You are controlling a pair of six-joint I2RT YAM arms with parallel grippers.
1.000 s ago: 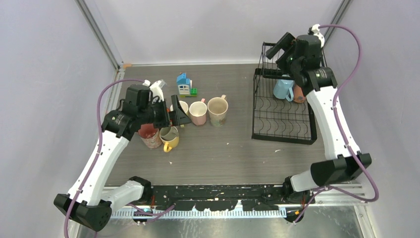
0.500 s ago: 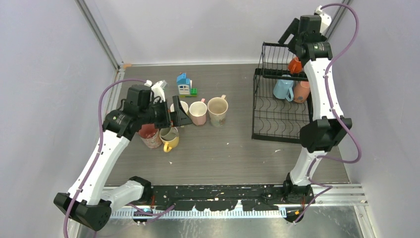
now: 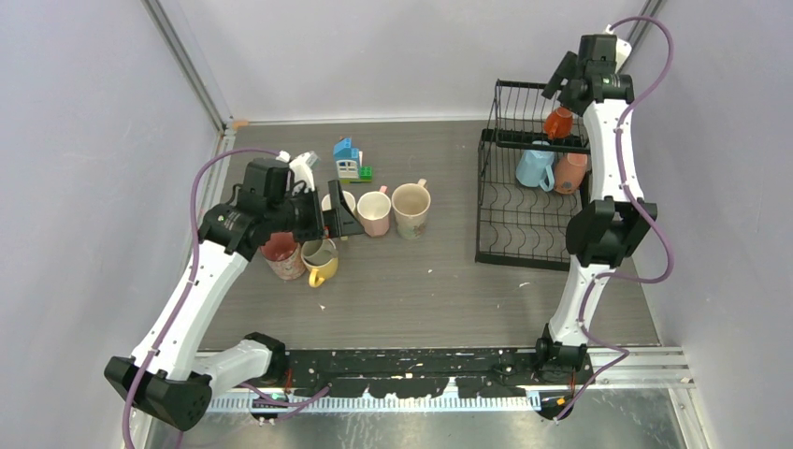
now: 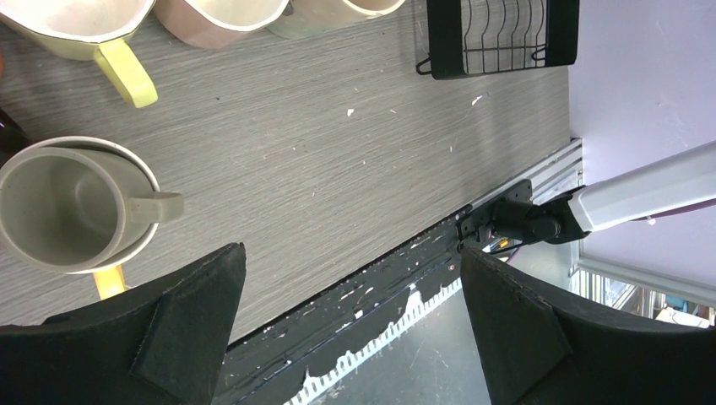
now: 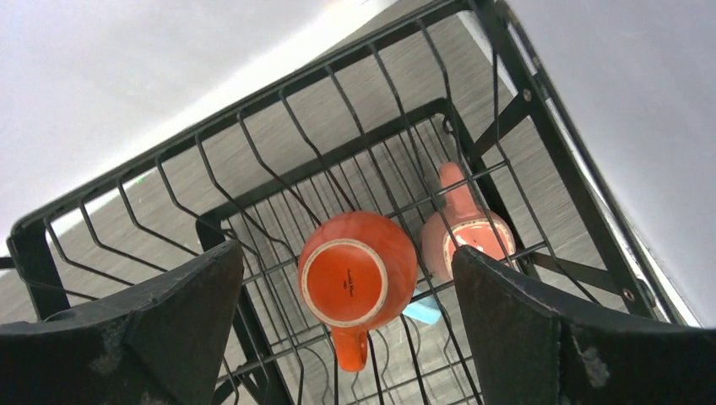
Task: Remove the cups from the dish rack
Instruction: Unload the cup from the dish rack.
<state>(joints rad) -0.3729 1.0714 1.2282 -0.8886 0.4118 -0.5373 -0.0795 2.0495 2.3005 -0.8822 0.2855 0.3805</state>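
Observation:
The black wire dish rack point(image 3: 483, 201) stands at the back right. An orange cup point(image 3: 558, 123) lies upside down on its upper shelf. A light blue cup point(image 3: 534, 168) and a pink cup point(image 3: 569, 172) sit on the base below. My right gripper point(image 3: 561, 86) hovers open above the upper shelf. In the right wrist view the orange cup point(image 5: 357, 270) shows between its fingers, untouched. Left of centre, my left gripper point(image 3: 341, 217) hangs open over a group of cups on the table. It holds nothing.
On the table stand a cream cup point(image 3: 341, 202), a pink cup point(image 3: 374, 212), a beige cup point(image 3: 411, 208), a dark red cup point(image 3: 283, 254) and a grey cup nested in a yellow one point(image 3: 321, 262). A toy house point(image 3: 349, 159) stands behind them.
My right arm has moved down and back, carrying its open gripper from beside the rack's upper shelf to above the orange cup. The left arm has barely moved.

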